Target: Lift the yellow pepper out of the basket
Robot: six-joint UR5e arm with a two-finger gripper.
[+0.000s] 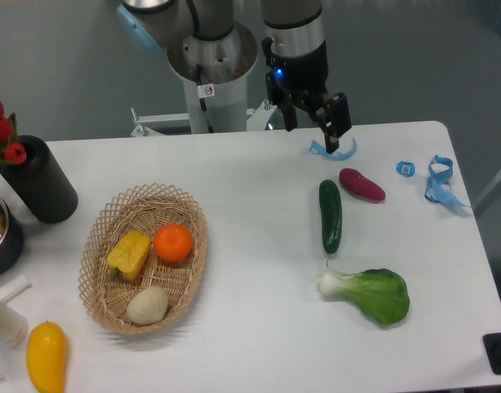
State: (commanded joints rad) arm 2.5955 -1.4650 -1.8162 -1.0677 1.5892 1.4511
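The yellow pepper (129,253) is a blocky golden-yellow piece lying in the left half of the oval wicker basket (101,234), at the table's front left. It touches an orange (173,242) on its right. My gripper (313,128) hangs over the back of the table, far to the right of the basket and well away from the pepper. It is open, with nothing between its black fingers (338,117).
A pale round vegetable (146,305) also lies in the basket. A smooth yellow fruit (46,357) sits at the front left corner. A cucumber (330,215), a purple vegetable (362,185) and a bok choy (369,293) lie on the right. A black vase (41,181) stands at the left.
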